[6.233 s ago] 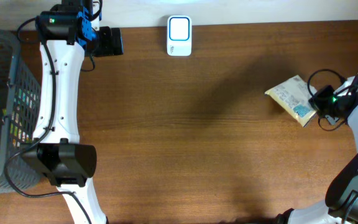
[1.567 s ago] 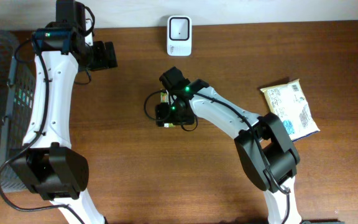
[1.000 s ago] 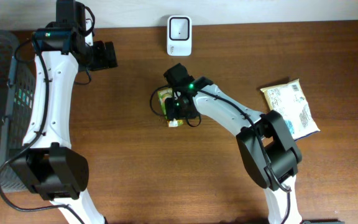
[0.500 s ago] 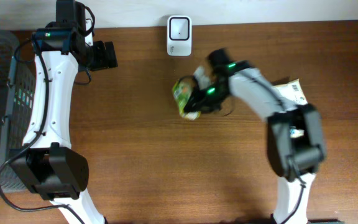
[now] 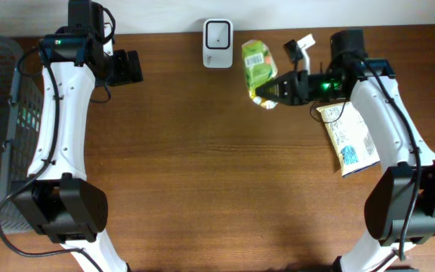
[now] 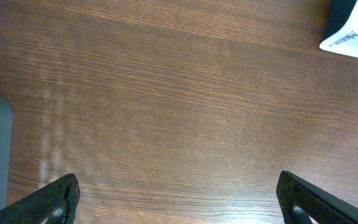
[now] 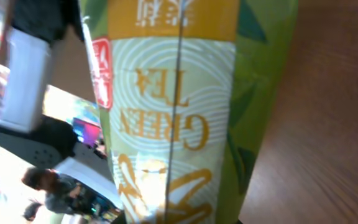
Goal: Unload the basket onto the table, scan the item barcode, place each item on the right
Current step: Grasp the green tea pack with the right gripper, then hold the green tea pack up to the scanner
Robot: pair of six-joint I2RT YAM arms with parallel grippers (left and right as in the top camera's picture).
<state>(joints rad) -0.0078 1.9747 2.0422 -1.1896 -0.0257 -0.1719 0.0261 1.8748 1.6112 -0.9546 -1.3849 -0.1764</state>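
- The right gripper [image 5: 270,91] is clamped on the lower end of the green tea packet [image 5: 257,60]; its jaws are slim, black and pressed together on the film.
- The packet hangs above the tabletop [image 5: 202,174], just to the right of the scanner [image 5: 218,33]; the two are close, but I cannot tell whether they touch.
- In the right wrist view the packet [image 7: 179,118] fills the middle of the frame; it is a glossy, soft pouch with a straight seam down the middle, pale concentric rings, gold "GREEN TEA" lettering, a yellow band and dark green leaf shapes.
- The scanner is a white rounded-rectangle block with a paler window in its face; it sits at the far edge of the tabletop.
- The tabletop is brown wood with fine straight grain and a dull sheen.
- A pale crinkled pouch [image 5: 347,140] with blue print lies flat below the right arm.
- The left gripper [image 6: 179,198] hangs over bare wood; its jaws stand wide apart, with matte black tips at the two lower corners of the wrist view.
- A grey mesh basket [image 5: 6,113] stands at the left edge.
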